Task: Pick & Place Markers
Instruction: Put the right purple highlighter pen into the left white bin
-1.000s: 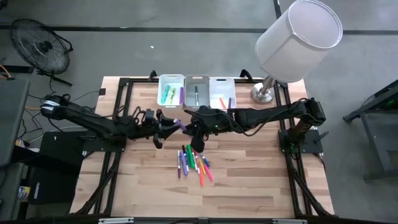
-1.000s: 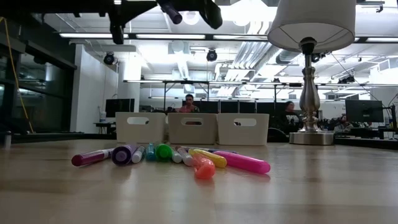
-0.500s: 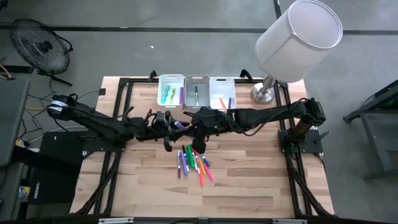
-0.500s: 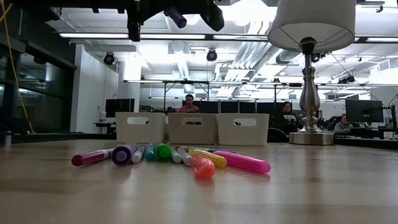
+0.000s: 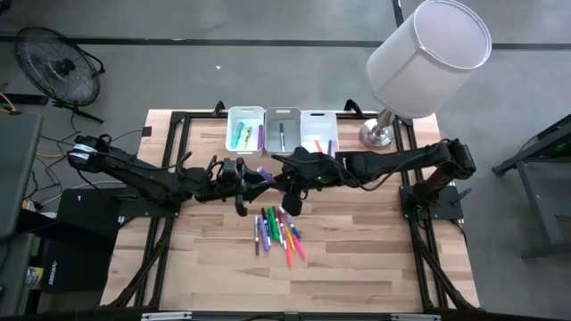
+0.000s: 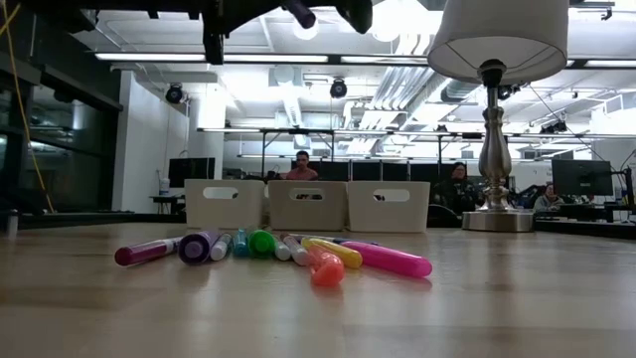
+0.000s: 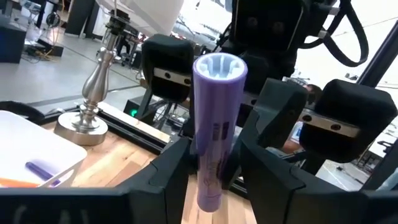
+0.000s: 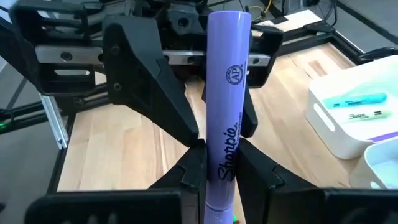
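Note:
A purple marker (image 5: 264, 175) hangs in the air above the table's middle, between my two grippers. My right gripper (image 8: 222, 163), coming from the table's right, is shut on it. My left gripper (image 7: 214, 155) comes from the left and is open. Its fingers stand on either side of the marker's other end (image 7: 219, 68); I cannot tell whether they touch it. Several loose markers (image 5: 278, 230) in green, purple, red, orange, pink and yellow lie side by side on the table below, also in the low view (image 6: 288, 251). My right gripper pinches the purple marker's lower barrel (image 8: 222, 182) between its two fingers. The fingers come from the table's right, slanting slightly down, and the marker runs on along them toward my left gripper. The marker is lifted clear of the table.
Two white bins (image 5: 283, 130) with a grey one between them stand in a row at the far edge and hold a few markers. A lamp with a big white shade (image 5: 430, 53) stands at the far right, its base (image 5: 378, 135) next to the right bin. Bare wood lies near the front edge.
My left gripper has moved toward the table's right, up to the purple marker, so its fingers now flank the marker's free end. After that my right gripper has risen a little with the marker. The markers on the table have stayed put.

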`<state>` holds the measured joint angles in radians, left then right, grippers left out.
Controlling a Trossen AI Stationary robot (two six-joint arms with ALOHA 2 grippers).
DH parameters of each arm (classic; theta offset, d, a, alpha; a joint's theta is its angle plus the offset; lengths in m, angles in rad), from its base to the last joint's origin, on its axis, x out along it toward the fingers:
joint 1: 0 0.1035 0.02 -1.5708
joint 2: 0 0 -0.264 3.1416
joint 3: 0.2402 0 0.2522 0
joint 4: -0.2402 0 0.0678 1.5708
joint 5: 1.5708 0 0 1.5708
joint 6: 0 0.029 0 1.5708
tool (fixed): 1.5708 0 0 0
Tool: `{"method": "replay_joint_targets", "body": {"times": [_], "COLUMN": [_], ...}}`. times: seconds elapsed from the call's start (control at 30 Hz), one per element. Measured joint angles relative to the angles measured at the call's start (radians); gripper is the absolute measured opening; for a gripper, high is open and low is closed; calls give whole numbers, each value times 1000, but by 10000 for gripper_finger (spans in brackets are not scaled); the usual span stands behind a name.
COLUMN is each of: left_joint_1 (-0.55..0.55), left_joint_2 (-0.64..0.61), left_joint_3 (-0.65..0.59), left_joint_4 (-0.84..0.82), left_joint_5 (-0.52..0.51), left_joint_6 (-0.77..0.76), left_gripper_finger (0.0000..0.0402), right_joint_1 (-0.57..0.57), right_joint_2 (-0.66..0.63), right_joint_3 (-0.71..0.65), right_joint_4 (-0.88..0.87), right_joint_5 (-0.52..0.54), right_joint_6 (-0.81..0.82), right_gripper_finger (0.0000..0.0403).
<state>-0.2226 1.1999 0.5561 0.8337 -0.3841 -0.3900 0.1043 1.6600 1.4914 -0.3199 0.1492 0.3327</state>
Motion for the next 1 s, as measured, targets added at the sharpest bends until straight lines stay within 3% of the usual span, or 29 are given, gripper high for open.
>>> {"method": "replay_joint_targets", "body": {"times": [0.37,0.47,0.6,0.83,0.9,1.0], "left_joint_1": [0,0,0,0,0,0], "left_joint_2": [1,1,0,0,0,1], "left_joint_3": [31,31,31,32,33,30], "left_joint_4": [-1,-7,-21,-48,-55,-78], "left_joint_5": [-27,-30,-39,-60,-68,-97], "left_joint_6": [53,53,46,23,22,22], "left_gripper_finger": [138,119,58,61,61,61], "right_joint_1": [0,0,0,-1,-2,-10], "right_joint_2": [2,2,2,4,3,-23], "right_joint_3": [0,0,0,0,0,-1], "right_joint_4": [-15,-18,-23,-32,-43,-104], "right_joint_5": [-18,-16,-18,-31,-36,-41], "right_joint_6": [-20,-21,-30,-50,-52,-35], "right_gripper_finger": [51,51,51,51,73,137]}}
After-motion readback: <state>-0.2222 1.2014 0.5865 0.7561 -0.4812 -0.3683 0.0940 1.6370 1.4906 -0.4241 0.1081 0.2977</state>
